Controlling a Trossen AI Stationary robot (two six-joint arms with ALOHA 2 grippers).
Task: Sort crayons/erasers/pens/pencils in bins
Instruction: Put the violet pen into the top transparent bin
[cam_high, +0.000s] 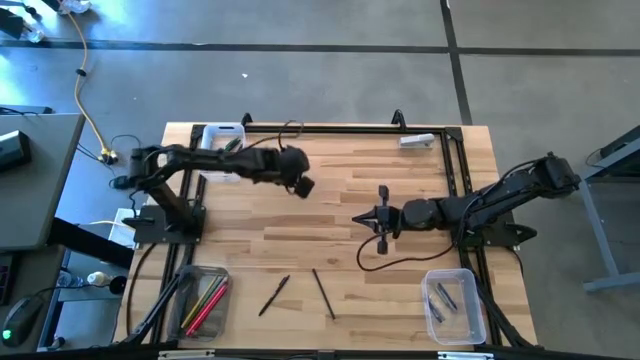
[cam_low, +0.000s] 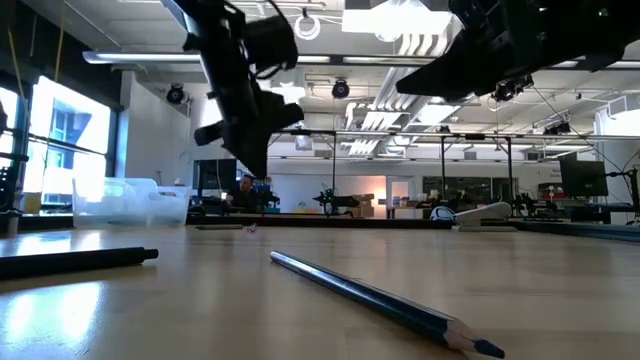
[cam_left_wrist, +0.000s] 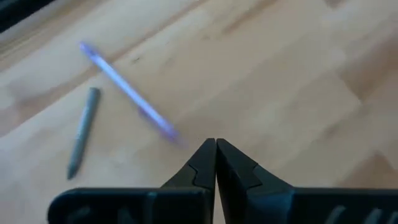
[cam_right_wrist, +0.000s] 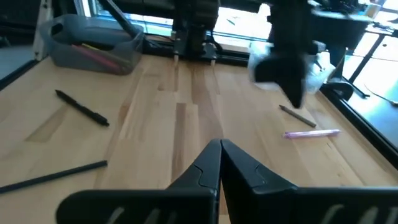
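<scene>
My left gripper (cam_high: 303, 187) is shut and empty above the middle of the table; it also shows in the low view (cam_low: 250, 150) and the right wrist view (cam_right_wrist: 292, 74). Below it a purple pen (cam_left_wrist: 127, 93) and a grey stick (cam_left_wrist: 84, 130) lie flat on the wood; they also show in the right wrist view, pen (cam_right_wrist: 311, 133) and stick (cam_right_wrist: 297, 116). My right gripper (cam_high: 362, 219) is shut and empty, right of centre. A black pen (cam_high: 275, 293) and a dark pencil (cam_high: 322, 293) lie near the front edge.
A grey bin (cam_high: 205, 300) with red, yellow and green sticks stands at the near left. A clear bin (cam_high: 455, 305) with grey items stands at the near right. A white-rimmed bin (cam_high: 222, 135) stands at the far left. A pale block (cam_high: 418, 141) lies at the far right.
</scene>
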